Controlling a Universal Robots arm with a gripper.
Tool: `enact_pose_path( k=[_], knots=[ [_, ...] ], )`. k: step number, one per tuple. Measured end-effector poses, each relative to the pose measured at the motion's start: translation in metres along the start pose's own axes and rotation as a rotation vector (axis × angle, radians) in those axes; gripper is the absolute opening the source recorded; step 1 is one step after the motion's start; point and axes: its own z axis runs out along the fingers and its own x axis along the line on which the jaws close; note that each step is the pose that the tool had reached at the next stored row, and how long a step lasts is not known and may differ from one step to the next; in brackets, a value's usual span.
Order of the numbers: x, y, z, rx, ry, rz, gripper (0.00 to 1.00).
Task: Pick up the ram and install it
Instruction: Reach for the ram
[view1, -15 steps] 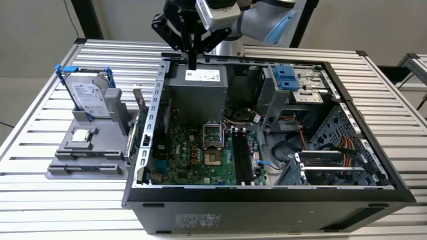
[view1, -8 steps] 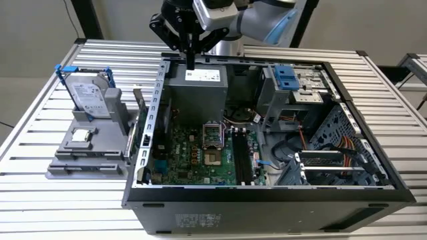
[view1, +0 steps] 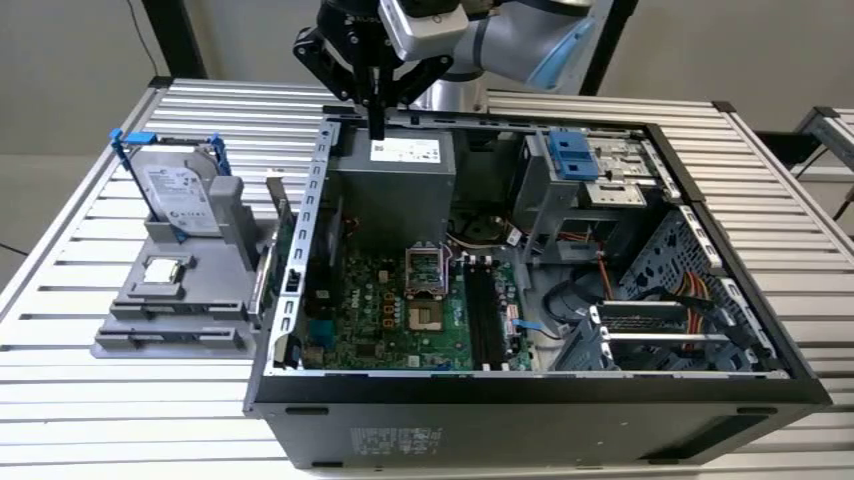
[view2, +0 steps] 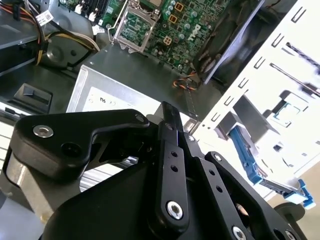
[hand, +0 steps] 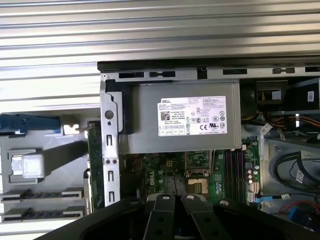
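Exterior view: pincer hangs over the far-left corner of the open PC case, just above the PSU. Fingers look closed w/ nothing btwn them. In the first wrist view the ram stands on edge in the grey holder on the counter, outside the case, to its left and away from the HDD, so not yet picked. Risks, as I judge them: the stick sits so low in its slot that a finger coming down could hit the holder instead of straddling the board. A closed pincer would land on the ram's top edge and could crack or topple it. An off-centre grip would likely let the thin board tilt, and it then wouldn't line up w/ the black mobo slots. Forcing it could bend pins or snag nearby cables.
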Motion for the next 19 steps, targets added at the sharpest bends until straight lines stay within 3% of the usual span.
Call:
enact_pose_path(
  k=[19],
  knots=[
    [0.007, -0.0005, -0.0001, 0.0001, 0.0011, 0.0, 0.0]
  ],
)
